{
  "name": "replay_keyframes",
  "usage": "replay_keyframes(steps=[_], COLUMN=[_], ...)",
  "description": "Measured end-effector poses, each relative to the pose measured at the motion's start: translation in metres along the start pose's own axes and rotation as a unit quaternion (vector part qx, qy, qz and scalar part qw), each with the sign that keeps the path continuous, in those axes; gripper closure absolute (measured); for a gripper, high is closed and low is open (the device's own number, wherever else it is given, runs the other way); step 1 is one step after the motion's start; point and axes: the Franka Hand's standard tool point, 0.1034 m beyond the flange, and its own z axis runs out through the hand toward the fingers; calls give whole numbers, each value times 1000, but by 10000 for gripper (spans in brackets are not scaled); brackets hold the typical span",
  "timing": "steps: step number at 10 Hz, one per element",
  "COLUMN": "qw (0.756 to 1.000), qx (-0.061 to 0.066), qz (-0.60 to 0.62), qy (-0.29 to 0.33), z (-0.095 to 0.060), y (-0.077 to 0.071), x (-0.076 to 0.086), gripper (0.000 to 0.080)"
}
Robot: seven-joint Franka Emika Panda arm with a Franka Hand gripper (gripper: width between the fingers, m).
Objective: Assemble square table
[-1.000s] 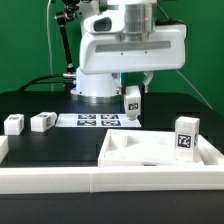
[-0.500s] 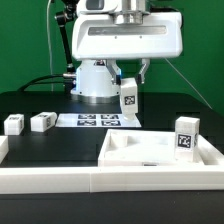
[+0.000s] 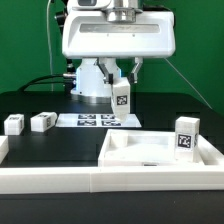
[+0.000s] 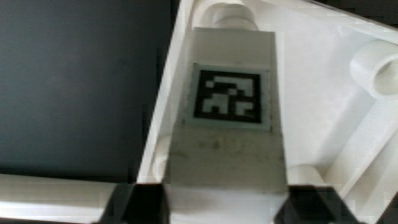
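Jaws are clamping a tagged leg [image 3: 121, 100], holding it upright above the counter [image 3: 60, 145], behind the slab [image 3: 150, 152].

The held leg [image 3: 121, 97] hangs in the gripper [image 3: 121, 80] above the marker board [image 3: 98, 120], clear of the black table [image 3: 70, 150]. The table surface is open between the two loose legs [image 3: 42, 121] on the exterior view's left and the square slab [image 3: 150, 152]. On the slab only one upright leg [image 3: 185, 136], at its right corner, stands in the way. The border wall [image 3: 50, 182] closes the near edge.
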Motion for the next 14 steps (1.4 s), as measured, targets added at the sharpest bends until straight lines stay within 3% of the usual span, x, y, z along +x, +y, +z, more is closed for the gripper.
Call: replay_keyframes(steps=[3, 5, 6, 9, 12, 14], qw=[1000, 997, 997, 997, 997, 997], qx=[-2, -30, -35, -30, -30, -32], qz=[-1, -11, -15, -15, -15, -17], qy=[3, 66, 70, 71, 68, 72], z=[2, 1, 5, -1, 2, 4], y=[1, 13, 14, 13, 14, 19], x=[-2, -1, -5, 13, 11, 31], gripper=[512, 512, 512, 512, 512, 512])
